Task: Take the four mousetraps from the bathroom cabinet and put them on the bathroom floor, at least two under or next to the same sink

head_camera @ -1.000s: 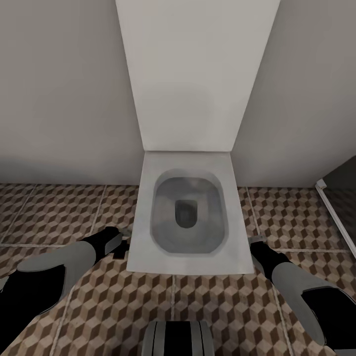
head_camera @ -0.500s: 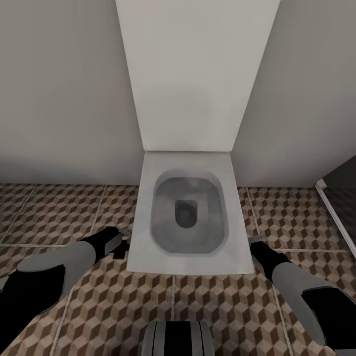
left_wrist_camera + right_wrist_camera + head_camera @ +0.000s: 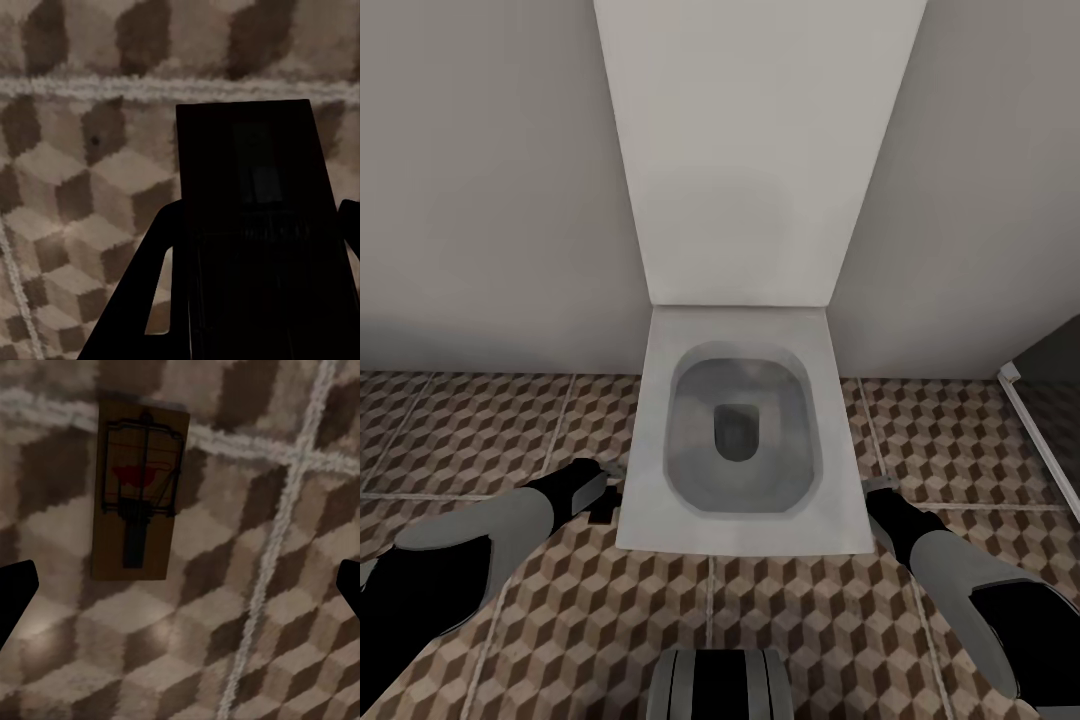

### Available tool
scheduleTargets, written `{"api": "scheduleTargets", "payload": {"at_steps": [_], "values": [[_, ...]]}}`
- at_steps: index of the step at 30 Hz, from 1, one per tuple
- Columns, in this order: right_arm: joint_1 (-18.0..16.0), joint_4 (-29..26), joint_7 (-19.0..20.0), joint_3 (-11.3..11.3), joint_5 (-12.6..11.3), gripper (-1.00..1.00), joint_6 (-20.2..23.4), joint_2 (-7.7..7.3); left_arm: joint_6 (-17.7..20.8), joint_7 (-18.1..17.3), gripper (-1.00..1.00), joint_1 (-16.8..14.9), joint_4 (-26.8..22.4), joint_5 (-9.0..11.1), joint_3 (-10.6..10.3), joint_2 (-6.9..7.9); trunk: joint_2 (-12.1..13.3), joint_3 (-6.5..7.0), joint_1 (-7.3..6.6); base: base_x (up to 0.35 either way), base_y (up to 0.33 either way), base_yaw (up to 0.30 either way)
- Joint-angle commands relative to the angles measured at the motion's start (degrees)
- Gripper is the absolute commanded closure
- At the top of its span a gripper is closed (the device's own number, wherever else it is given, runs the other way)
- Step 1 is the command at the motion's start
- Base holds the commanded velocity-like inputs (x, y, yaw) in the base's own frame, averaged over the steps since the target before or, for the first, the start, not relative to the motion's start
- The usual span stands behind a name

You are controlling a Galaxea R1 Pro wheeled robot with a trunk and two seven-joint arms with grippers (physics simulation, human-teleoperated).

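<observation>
Looking down over a white toilet point(image 3: 735, 430), the robot has both arms low, one at each side of the bowl, over the patterned bathroom floor point(image 3: 490, 430).

The right wrist camera gives the key picture: a mousetrap point(image 3: 139, 491) lies flat on the tiles, wire side up with a red patch under the bar, and nothing touches it. The right tool point(image 3: 180, 592) is spread wide, its two dark fingertips sitting far apart with bare floor between them. The trap lies ahead of that open gap and off to one side of its centre line, with its long axis pointing roughly along the camera's line of sight, so across the line joining the two tips. By my reading this trap is already set down and free.

On the other side, the left tool point(image 3: 600, 497) hangs close to the toilet's near left corner. The left wrist camera shows a dark flat slab point(image 3: 251, 217) in front of the tiles; whether that is a trap held in the tool or part of the tool itself, I cannot tell, and its grip state is not readable either.

The right arm is clearly the nearer one to the visible trap. The toilet is no sink, so placement near a basin looks not yet settled.
</observation>
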Motion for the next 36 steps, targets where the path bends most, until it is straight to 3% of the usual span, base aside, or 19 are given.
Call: {"api": "scheduleTargets", "payload": {"at_steps": [1, 36], "values": [[0.0, -0.1, -0.1, 0.2, 0.0, -1.0, 0.4, -0.02, 0.1, 0.5, 1.0, 0.0, -0.3, 0.5, -0.3, 0.07, 0.0, -0.04, -0.01, 0.0, 0.0, 0.0], [0.0, -0.1, -0.1, 0.2, 0.0, -1.0, 0.4, -0.07, 0.2, 0.4, 1.0, 0.0, -0.2, 0.5, -0.3, 0.12, 0.0, 0.41, -0.06, 0.0, 0.0, 0.0]]}}
